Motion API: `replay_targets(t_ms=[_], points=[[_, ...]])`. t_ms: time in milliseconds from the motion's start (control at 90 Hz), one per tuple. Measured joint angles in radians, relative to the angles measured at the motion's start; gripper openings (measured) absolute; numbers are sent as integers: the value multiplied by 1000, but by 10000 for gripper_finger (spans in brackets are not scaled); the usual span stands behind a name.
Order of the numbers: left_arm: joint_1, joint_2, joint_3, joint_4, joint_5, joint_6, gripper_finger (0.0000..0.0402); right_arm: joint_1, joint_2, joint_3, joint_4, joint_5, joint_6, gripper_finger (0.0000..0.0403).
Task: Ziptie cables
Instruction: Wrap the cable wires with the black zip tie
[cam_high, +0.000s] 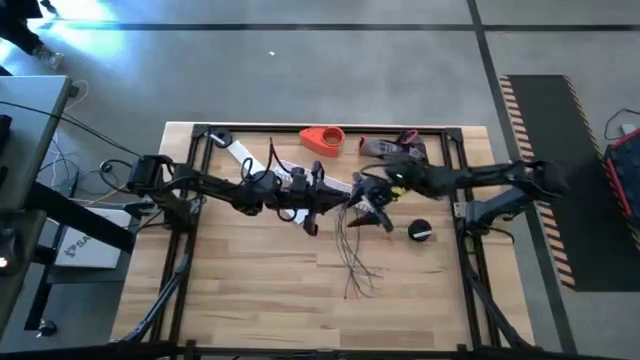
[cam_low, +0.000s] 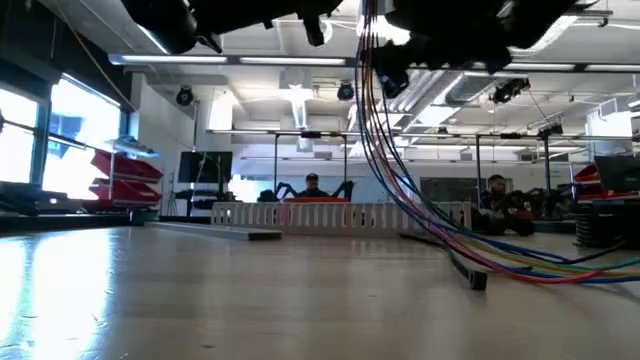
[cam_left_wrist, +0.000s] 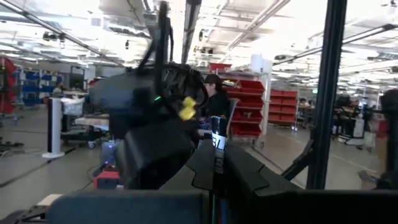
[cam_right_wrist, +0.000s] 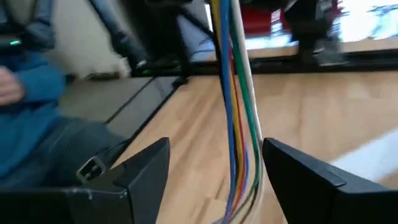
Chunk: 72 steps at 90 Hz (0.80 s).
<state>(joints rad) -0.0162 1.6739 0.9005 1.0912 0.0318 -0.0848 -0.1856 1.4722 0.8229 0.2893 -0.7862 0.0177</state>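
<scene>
We log the left gripper (cam_high: 312, 205) at mid-table, raised, meeting the top of the cables (cam_high: 352, 250); we cannot tell its finger state, since its own wrist view looks out into the room. The cables hang from the point where both arms meet, then trail toward the near edge of the table (cam_high: 250, 300), their free ends splayed on the wood. In the low view the bundle (cam_low: 385, 150) drops steeply and sweeps flat along the surface.

Right gripper (cam_right_wrist: 211, 174): fingers spread wide, the coloured strands (cam_right_wrist: 233, 93) passing between them untouched.

Handling judgement: light, limp, thin wires that fan apart readily and likely slip past one another. We would take hold high on the bundle, where the strands run tight together, not at the loose ends.

To the right lies a small dark roll (cam_high: 421, 232).
</scene>
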Motion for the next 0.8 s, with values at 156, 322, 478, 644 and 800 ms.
replay_targets(t_ms=[156,322,478,644,800], points=[[0,-1,0,6,-20,0,2,-5,128,86,3,-193,-23,243],[0,-4,0,3,-23,0,2,6,202,117,6,-302,-27,243],[-8,-38,-1,-27,-44,25,2,6,216,97,6,-337,-48,231],[-35,-109,-1,-146,-147,114,2,18,217,66,2,-238,-44,181],[-60,-134,-1,-173,-223,161,2,73,217,64,6,37,-40,132]])
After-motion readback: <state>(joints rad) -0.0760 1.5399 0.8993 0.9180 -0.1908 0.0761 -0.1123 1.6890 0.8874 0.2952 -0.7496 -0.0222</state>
